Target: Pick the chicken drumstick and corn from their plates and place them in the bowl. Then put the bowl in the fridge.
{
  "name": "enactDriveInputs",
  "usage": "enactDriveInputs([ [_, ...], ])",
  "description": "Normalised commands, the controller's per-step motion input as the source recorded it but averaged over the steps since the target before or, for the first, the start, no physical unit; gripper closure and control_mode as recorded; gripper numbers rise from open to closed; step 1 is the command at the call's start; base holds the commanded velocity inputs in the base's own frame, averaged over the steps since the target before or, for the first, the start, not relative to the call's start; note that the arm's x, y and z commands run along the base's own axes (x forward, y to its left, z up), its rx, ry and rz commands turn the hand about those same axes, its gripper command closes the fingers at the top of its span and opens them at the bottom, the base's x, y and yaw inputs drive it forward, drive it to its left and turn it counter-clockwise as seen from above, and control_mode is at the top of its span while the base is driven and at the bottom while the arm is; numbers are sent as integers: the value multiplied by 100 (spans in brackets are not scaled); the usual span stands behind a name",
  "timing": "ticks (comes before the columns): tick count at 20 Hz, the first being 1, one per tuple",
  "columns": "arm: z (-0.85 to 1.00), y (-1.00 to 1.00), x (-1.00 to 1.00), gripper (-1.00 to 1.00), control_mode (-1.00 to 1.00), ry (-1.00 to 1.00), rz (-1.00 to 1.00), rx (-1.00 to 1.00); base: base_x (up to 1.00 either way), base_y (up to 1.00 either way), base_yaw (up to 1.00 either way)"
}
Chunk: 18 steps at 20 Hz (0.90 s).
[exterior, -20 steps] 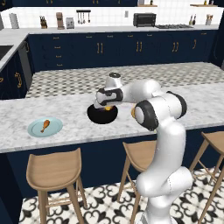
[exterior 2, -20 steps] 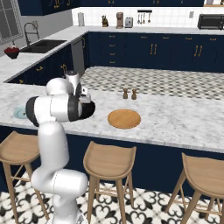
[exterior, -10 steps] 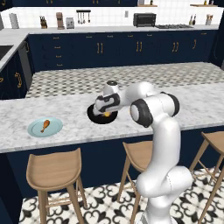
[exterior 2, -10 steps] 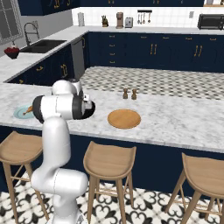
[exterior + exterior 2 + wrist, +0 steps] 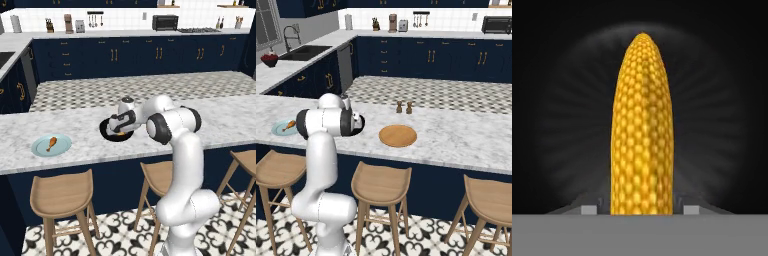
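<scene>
Corn [image 5: 643,125] dominates the hand view: an oblong cob, bright yellow-orange, pebbled with rows of small kernels, tapering to a blunt tip. It runs up between two small grey finger tips [image 5: 588,209] at the bottom edge. A gap shows on either side between tips and cob, but whether the jaws are free of it or only just touching cannot be told. Behind the cob lies the glossy black inside of the bowl [image 5: 557,125], round, with faint radial sheen.

From the left base view, three round wooden stools [image 5: 61,192] with saddle seats stand nearest, on a patterned black-and-white tile floor. Beyond them is the counter [image 5: 75,150], white marble with grey veining. The gripper [image 5: 120,127] reaches down into the bowl [image 5: 106,131], a deep black round, and a sliver of yellow shows at the rim under the hand. To the left, well apart, a flat pale-blue plate [image 5: 40,149] carries the drumstick [image 5: 52,143], small, orange-brown, rounded at one end and thin at the other.

From the right base view, a flat wood-coloured plate [image 5: 398,135] lies bare on the marble to the right of the arm; two small brown shakers [image 5: 404,107] stand just behind it. Farther back run navy cabinets [image 5: 406,60] with gold handles, and a sink [image 5: 303,50] in the left run of counter.
</scene>
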Motion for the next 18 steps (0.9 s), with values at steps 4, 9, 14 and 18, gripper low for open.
enactDriveInputs([
  [4, 27, 0, -22, -100, -100, -3, 0, 0, 0, 0, 0],
  [9, 67, -10, -57, -100, -100, -3, 0, 3, 0, 0, 0],
  [14, 61, -30, -95, -100, -100, -1, 0, 6, 0, 0, 0],
  [18, 46, -48, -100, -100, -100, 0, -3, 5, 0, 0, 0],
])
